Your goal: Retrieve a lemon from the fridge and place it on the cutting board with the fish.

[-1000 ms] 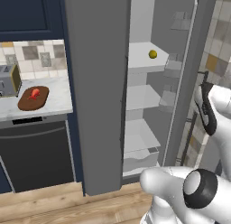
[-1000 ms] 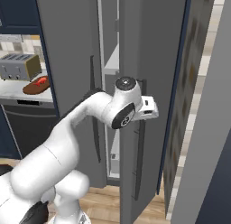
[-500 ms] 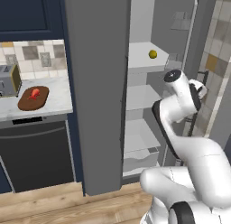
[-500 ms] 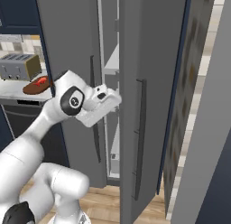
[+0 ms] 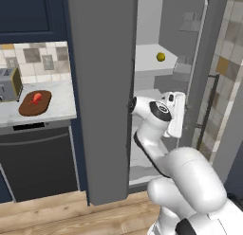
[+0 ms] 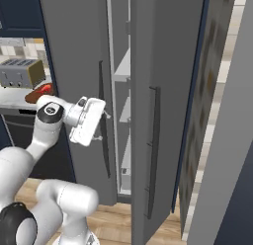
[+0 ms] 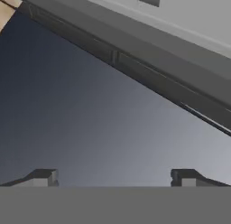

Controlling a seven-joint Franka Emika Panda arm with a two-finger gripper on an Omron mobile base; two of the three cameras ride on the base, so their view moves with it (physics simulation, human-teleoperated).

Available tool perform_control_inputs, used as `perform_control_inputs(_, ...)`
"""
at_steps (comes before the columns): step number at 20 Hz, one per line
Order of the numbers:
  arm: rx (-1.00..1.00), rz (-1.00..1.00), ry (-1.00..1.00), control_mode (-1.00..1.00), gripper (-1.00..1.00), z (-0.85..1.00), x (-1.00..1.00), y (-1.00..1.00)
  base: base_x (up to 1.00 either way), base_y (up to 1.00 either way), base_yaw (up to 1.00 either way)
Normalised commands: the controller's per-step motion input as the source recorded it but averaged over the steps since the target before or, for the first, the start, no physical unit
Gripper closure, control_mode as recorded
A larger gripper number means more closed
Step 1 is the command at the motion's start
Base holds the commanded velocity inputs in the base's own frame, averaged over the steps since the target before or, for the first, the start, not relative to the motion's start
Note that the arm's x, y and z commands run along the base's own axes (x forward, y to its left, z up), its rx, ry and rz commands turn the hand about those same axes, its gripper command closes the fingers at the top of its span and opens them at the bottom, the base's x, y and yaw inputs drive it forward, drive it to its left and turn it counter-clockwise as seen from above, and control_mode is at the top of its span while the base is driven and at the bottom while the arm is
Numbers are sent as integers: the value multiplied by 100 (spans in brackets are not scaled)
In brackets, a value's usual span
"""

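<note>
I see the fingers (image 7: 113,178) spread wide apart and empty, facing the grey fridge (image 5: 102,87) door at close range. The lemon (image 5: 161,56) sits on an upper fridge shelf (image 5: 147,58), well above the hand. Off to the left, the fish (image 5: 35,98) lies on the cutting board (image 5: 34,103) on the tabletop (image 5: 57,106), beside the toaster (image 5: 8,85).

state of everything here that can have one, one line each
fridge: doors open, shelves showing
lemon: resting on an upper fridge shelf, not held
end effector: open, empty, facing a grey fridge surface
fish: lying on the cutting board
cutting board: flat on the counter, holding the fish
toaster: upright on the counter beside the board
</note>
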Motion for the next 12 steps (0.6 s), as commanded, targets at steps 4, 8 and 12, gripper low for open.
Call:
perform_control_inputs(4,0,1,22,-100,-100,-2,43,0,0,0,0)
perform_control_inputs(8,0,0,23,-100,-100,0,83,0,0,0,0)
perform_control_inputs(12,0,1,27,-100,-100,2,83,0,0,0,0)
